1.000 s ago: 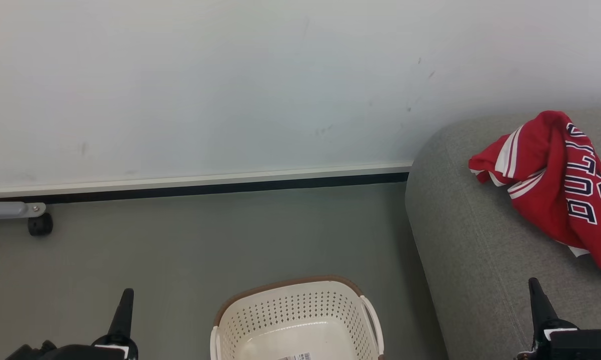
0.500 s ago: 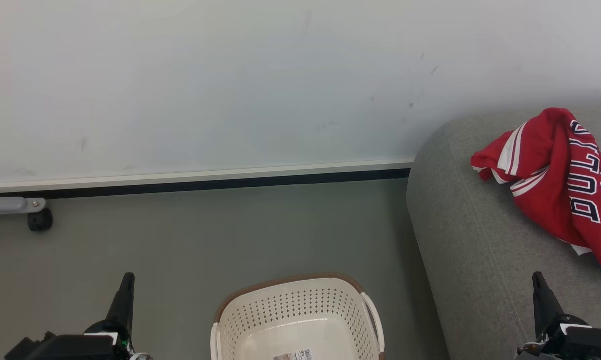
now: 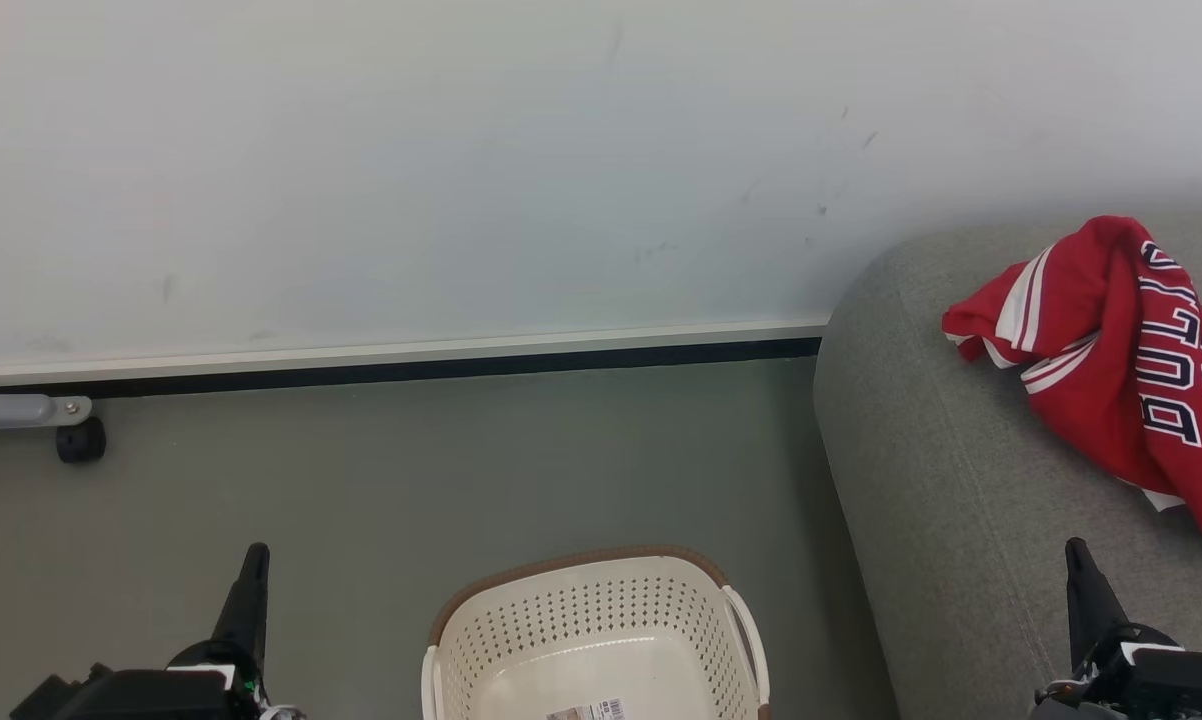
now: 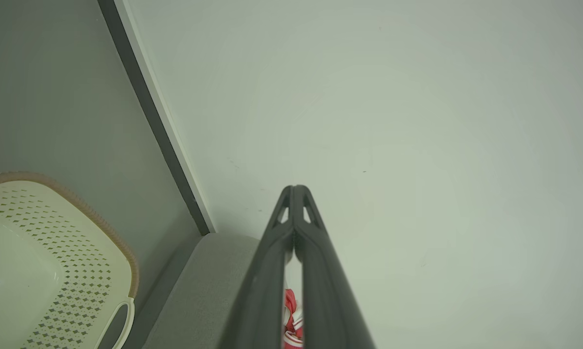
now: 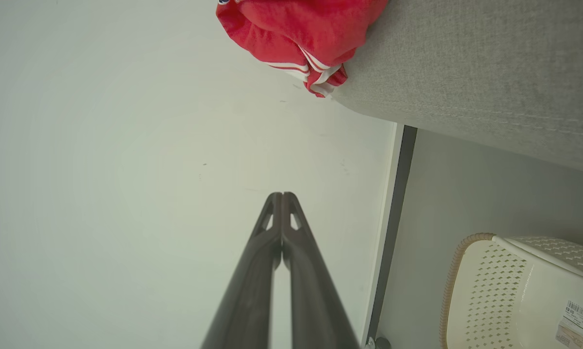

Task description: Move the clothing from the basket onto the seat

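Red soft-fabric sports clothing (image 3: 1111,370) with white stripe trim and dark, white-outlined lettering: lies crumpled on the large grey fabric-upholstered seat (image 3: 941,500), near its rounded end, at the right of the head view. Runs past that view's right edge.

Small cream-white perforated plastic basket (image 3: 581,610) with a brown woven-look rim: stands on the grey-green floor (image 3: 411,470) just beside the seat, well apart from the clothing. Shows a bare pale bottom with a barcode label (image 3: 586,712).

Left gripper (image 3: 254,556), lower left, above the floor: long dark fingers pressed together tip to tip, pinching nothing.

Right gripper (image 3: 1073,548), lower right, above the seat's cushion, near the clothing but apart from it: fingers likewise pressed together, empty.

Behind, a pale wall (image 3: 461,170) with a dark skirting strip (image 3: 391,368). At the far left, a black caster wheel (image 3: 80,441).
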### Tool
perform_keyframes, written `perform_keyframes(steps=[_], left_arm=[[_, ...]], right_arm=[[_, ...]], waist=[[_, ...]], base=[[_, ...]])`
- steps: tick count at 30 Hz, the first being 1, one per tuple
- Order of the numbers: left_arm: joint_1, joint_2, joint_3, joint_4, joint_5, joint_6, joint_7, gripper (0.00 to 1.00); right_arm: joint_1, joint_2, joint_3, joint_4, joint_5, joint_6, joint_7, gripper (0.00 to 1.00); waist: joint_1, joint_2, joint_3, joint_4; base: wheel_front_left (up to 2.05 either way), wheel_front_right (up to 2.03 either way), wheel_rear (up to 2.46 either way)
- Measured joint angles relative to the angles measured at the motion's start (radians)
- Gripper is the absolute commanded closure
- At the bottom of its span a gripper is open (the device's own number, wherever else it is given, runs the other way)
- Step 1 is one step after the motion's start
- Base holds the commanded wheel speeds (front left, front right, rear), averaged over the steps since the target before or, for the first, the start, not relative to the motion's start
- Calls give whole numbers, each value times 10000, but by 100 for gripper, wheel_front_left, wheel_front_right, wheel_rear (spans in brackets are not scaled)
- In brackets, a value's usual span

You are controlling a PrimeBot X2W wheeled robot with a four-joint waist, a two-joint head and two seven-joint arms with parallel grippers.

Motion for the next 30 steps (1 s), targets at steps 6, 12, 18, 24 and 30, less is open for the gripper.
perform_keyframes(steps=[6,12,18,24,30], left_arm=[[0,0,0,4,0,0,0,100],[0,0,0,6,0,0,0,100],[0,0,0,8,-2,0,0,100],[0,0,0,10,-2,0,0,100],[0,0,0,12,-2,0,0,100]], right_arm=[[0,2,0,0,0,2,0,100],[0,2,0,0,0,0,0,100],[0,2,0,0,0,2,0,100],[0,2,0,0,0,2,0,100],[0,2,0,0,0,2,0,100]], waist=[[0,0,0,0],[0,0,-1,0],[0,0,-1,0],[0,0,-1,0],[0,0,-1,0]], base=[[0,0,0],[0,0,0],[0,0,0],[0,0,0],[0,0,0]])
